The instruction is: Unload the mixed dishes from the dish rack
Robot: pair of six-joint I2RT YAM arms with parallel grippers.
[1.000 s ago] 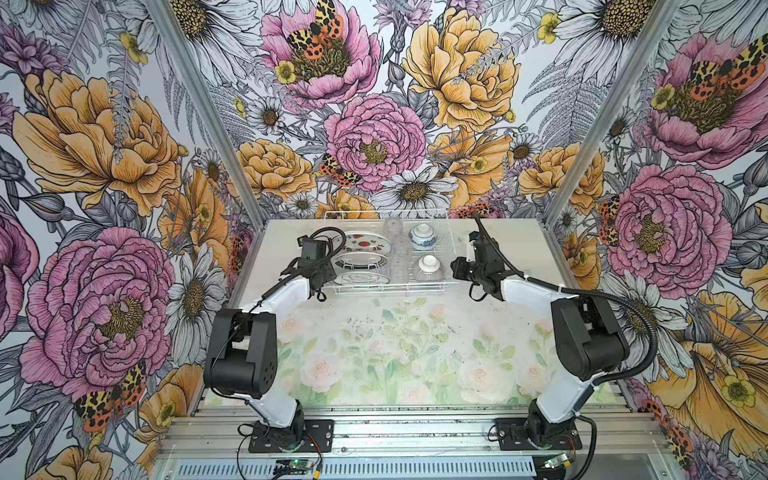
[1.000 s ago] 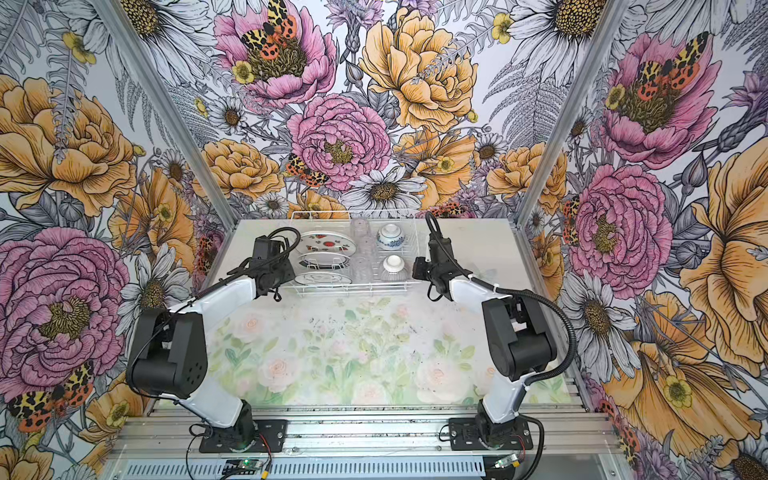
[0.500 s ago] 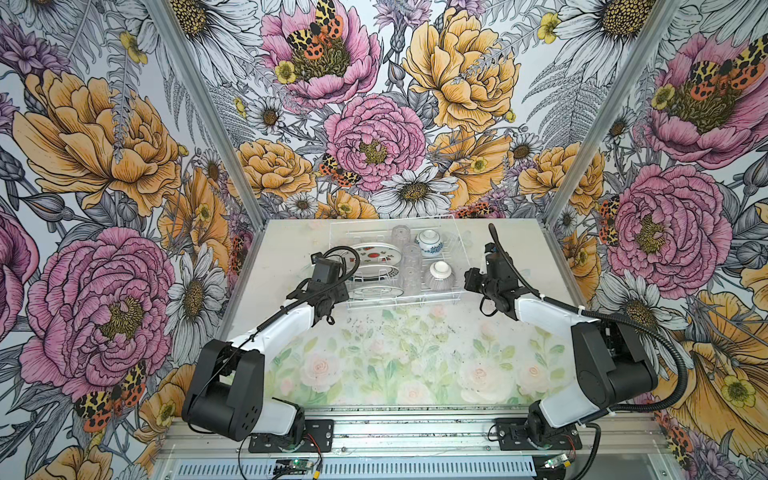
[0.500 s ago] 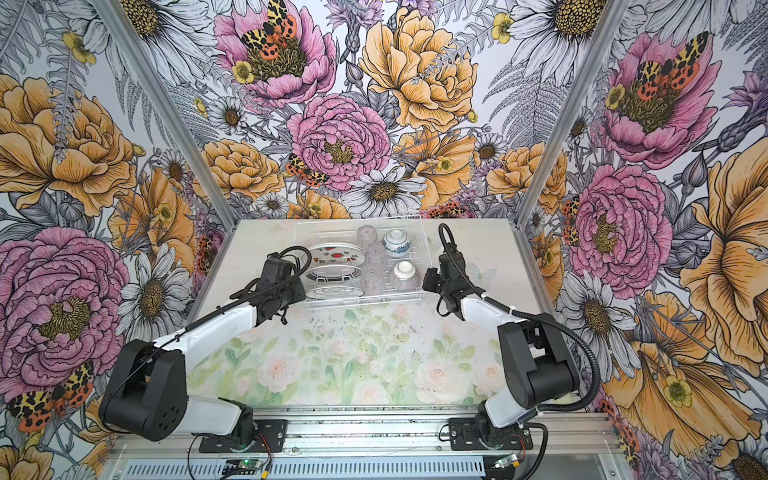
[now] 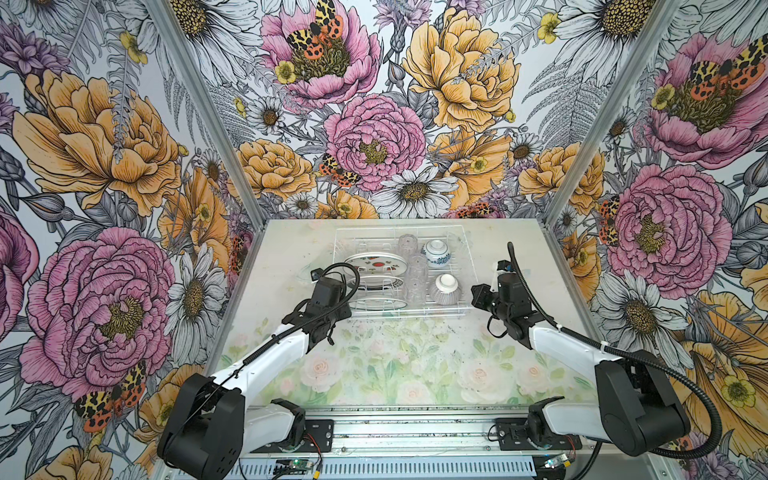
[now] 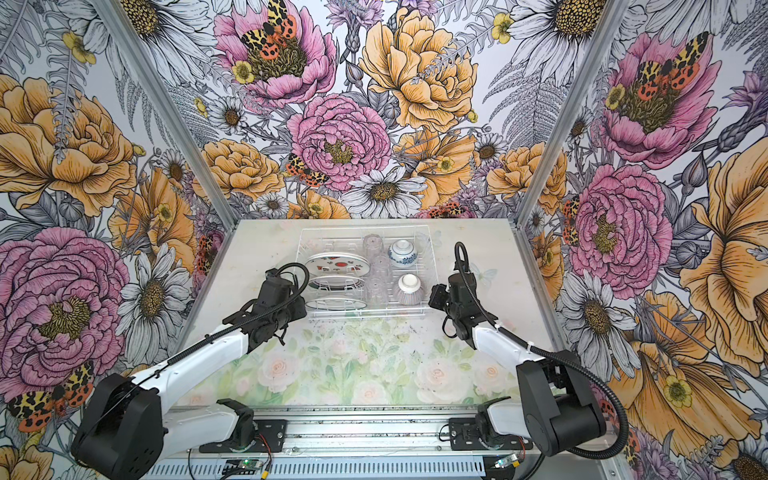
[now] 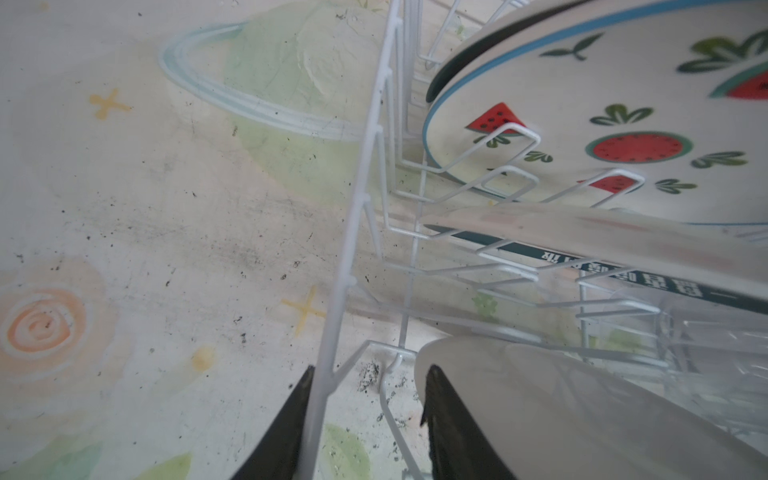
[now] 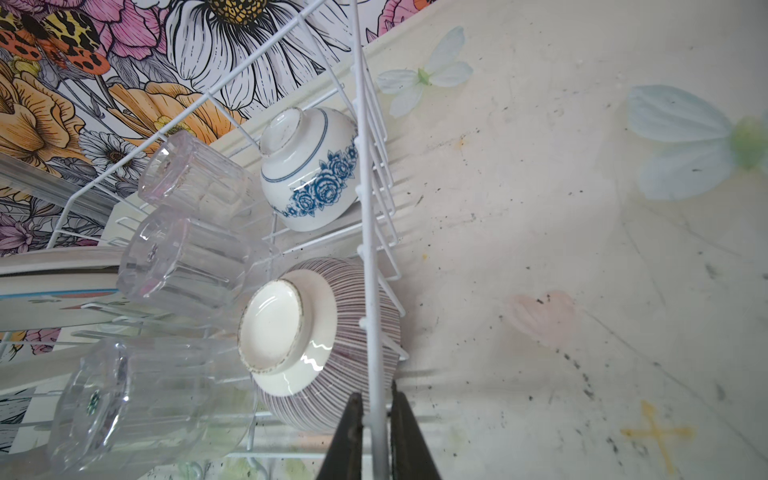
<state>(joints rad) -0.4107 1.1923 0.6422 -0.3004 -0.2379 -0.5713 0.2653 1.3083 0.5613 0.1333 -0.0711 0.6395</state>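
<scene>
at the near right corner of the dish rack [image 8: 368, 232], right gripper [image 8: 374, 399] clamped on its rim wire. at the near left corner, left gripper [image 7: 370, 370] with fingers apart, astride the side wire. inside the rack, upturned ribbed bowl [image 5: 444, 289] nearest, clear tumblers [image 5: 415, 274] in a row beside it, watermelon plate [image 5: 376, 264] slotted upright farther back, floral bowl [image 5: 436, 251] farthest.

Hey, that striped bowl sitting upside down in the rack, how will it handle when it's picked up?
Probably slippery: the striped bowl shows glossy glare on its foot. Likely fragile and fairly heavy for its size, since it looks ceramic. Its sloping side may slip in a grip.
</scene>
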